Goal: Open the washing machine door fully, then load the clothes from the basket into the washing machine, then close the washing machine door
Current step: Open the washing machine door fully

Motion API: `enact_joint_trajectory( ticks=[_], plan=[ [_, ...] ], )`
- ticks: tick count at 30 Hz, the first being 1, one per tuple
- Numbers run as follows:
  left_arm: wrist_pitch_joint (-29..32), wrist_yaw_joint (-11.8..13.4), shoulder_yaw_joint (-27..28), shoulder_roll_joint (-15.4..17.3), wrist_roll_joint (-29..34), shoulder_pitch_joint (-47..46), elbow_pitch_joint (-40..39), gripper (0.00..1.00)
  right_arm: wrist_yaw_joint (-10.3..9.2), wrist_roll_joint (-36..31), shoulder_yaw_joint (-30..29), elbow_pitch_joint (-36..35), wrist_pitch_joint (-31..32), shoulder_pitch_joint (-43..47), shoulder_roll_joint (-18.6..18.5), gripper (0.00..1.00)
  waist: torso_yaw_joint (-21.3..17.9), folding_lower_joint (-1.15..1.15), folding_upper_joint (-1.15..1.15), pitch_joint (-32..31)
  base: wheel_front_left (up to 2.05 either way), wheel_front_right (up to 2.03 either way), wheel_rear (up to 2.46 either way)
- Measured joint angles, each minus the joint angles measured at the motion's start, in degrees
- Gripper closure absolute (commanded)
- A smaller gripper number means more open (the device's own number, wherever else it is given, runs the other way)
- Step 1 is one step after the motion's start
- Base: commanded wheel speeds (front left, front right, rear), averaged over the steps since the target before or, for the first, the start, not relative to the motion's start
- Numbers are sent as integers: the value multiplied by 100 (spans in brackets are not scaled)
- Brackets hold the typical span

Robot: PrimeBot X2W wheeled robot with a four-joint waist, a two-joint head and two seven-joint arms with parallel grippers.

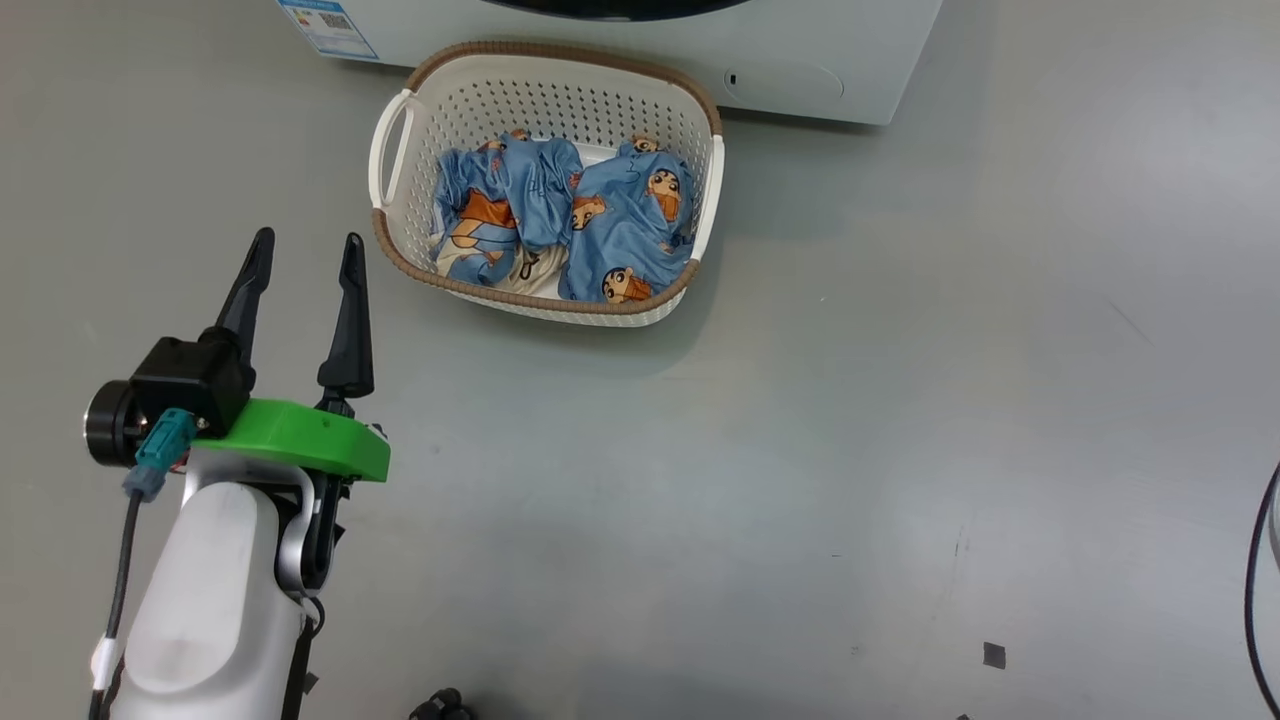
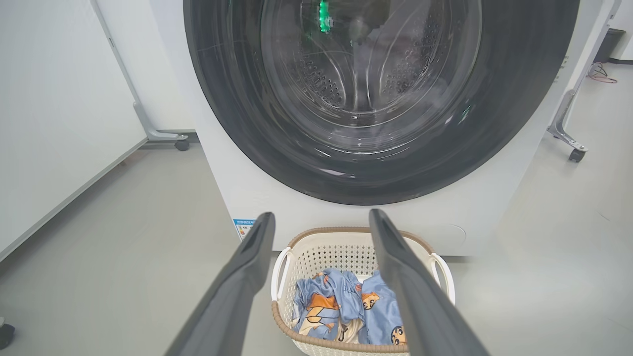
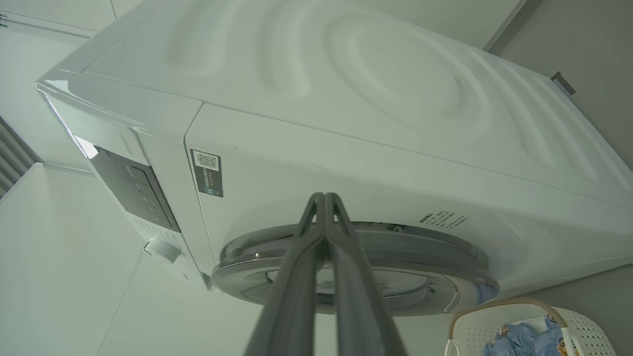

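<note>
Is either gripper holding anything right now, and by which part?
Nothing is held: the left gripper stands open and empty, the right gripper is shut with nothing between its fingers.

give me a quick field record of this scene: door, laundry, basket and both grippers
washing machine door: looks shut against the front of the washing machine
clothes: blue printed bundle, all inside the basket
basket: on the floor just in front of the machine, below the door
left gripper: open, empty, near the basket's left corner, apart from it
right gripper: shut, empty, pointing at the door's rim; contact unclear
task stage: door not yet opened, nothing loaded
</note>
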Motion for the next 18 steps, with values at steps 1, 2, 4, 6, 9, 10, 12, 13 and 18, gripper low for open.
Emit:
enact_joint_trajectory(
  ticks=[1, 2, 4, 6, 9, 10, 12, 13, 18],
  plan=[
    [0, 0, -5, -10, -2, -38, -19, 0, -1, 0, -4, 0, 32, -35, -37, 100, 19, 0, 0, 44, 0, 0, 0],
    [0, 0, -11, -21, -4, -80, -37, 0, -1, 0, -9, 0, 69, -71, -79, 100, 39, 0, 0, 87, 0, 0, 0],
    [0, 0, -25, -38, -20, -159, -97, 0, -1, -9, -7, -1, 115, -163, -123, 100, 84, 0, 0, 176, 0, 0, 0],
    [0, 0, -40, -51, -35, -216, -172, 0, -1, -20, 41, 1, 205, -260, -115, 100, 130, 0, 0, 267, 0, 0, 0],
    [-1, 0, -121, -97, -38, -312, -222, 0, -2, -51, 224, 1, 396, -364, -80, 100, 217, 0, 0, 448, 0, 0, 0],
    [-1, -1, -140, -122, -43, -345, -225, 0, -2, -59, 292, -5, 468, -393, -81, 100, 241, 0, 0, 492, 0, 0, 0],
    [-1, 0, -156, -153, -46, -375, -235, 0, -2, -78, 344, -22, 503, -425, -79, 100, 264, 0, 0, 534, 0, 0, 0],
    [-1, -1, -185, -172, -49, -405, -238, 0, -2, -111, 376, -34, 524, -463, -74, 100, 289, 0, 0, 573, 0, 0, 0],
    [-1, -1, -338, -198, -74, -549, -249, 0, -8, -238, 463, -57, 569, -694, -77, 100, 427, 0, 0, 747, 0, 0, 0]
  ],
)
